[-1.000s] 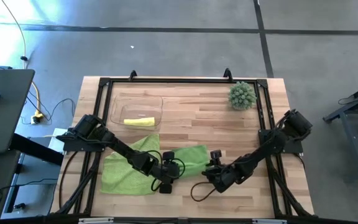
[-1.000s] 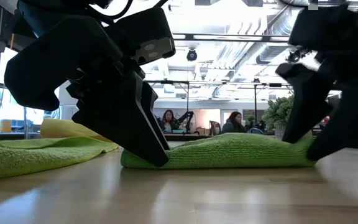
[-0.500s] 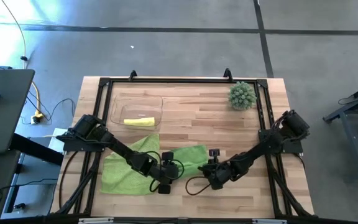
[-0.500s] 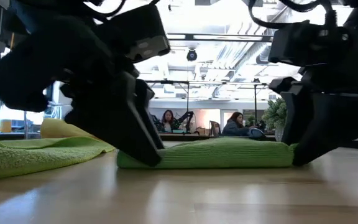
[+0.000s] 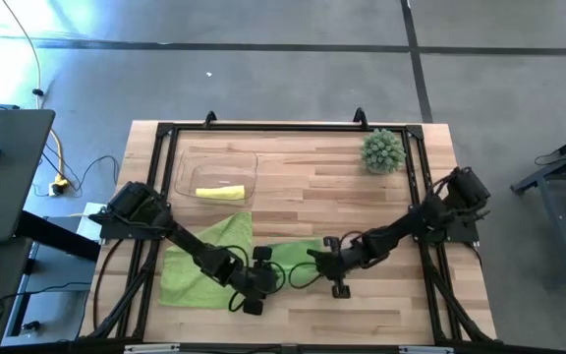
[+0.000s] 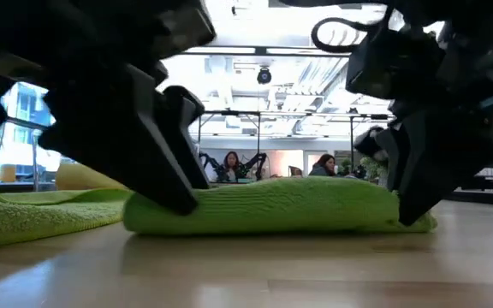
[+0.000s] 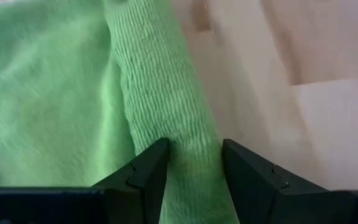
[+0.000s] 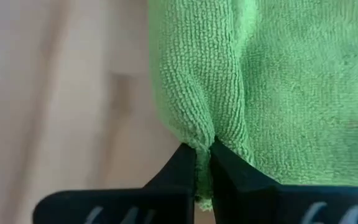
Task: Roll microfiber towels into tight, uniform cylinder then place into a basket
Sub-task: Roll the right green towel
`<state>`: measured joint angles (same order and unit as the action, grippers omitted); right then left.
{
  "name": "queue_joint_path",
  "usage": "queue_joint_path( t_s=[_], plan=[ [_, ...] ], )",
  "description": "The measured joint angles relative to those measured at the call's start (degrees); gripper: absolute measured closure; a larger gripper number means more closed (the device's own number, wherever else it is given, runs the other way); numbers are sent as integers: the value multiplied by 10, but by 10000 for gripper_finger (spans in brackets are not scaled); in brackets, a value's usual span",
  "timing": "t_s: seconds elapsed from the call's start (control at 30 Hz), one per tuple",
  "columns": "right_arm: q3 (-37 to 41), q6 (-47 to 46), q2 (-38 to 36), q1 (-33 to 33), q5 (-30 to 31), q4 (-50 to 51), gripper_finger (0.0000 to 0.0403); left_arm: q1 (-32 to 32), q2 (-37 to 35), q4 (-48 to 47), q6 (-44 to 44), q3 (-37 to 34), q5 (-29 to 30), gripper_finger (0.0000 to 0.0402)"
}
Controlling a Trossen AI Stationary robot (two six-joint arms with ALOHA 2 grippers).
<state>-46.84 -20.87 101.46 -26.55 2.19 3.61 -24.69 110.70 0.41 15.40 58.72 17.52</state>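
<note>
I saw a wooden table [image 5: 362, 206] from above, and I judged the work about a third done. At its 7 o'clock lay a flat lime green towel [image 5: 190, 270]; just beside it, at 6 o'clock, was a second lime green towel [image 5: 298, 254], partly rolled into a loose log. I counted three towels in all: two lime green, and one yellow towel [image 5: 220, 193] rolled up inside the clear basket [image 5: 187, 167] at 10 o'clock. There was one basket and one spiky green plant [image 5: 382, 150], at 1 o'clock. The left gripper [image 7: 193, 163] straddled one end of the roll, fingers partly apart with the cloth between them, touching both pads. The right gripper [image 8: 204, 163] was pinched fully closed on a thin fold at the roll's other end. I judged the cloth light, soft and limp, its nap clinging to itself and sliding little on wood, so the roll would slump and unwind if freed. I would have taken it at both ends together, pressing down across the log rather than tugging on a single layer.
</note>
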Motion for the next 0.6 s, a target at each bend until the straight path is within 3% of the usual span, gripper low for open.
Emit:
queue_joint_path(
  t_s=[0.17,0.27,0.4,0.6],
  plan=[
    [99,-93,-21,30,-61,-202,401,-19,-23,-11,-10,0,41,259],
    [134,-207,-22,50,-90,-274,402,-26,-40,-15,-7,0,65,259],
    [148,-349,-25,77,-121,-286,402,-26,-58,-10,4,0,76,259],
    [142,-387,-25,105,-177,-279,402,-21,-50,-3,-13,2,89,250]
  ],
)
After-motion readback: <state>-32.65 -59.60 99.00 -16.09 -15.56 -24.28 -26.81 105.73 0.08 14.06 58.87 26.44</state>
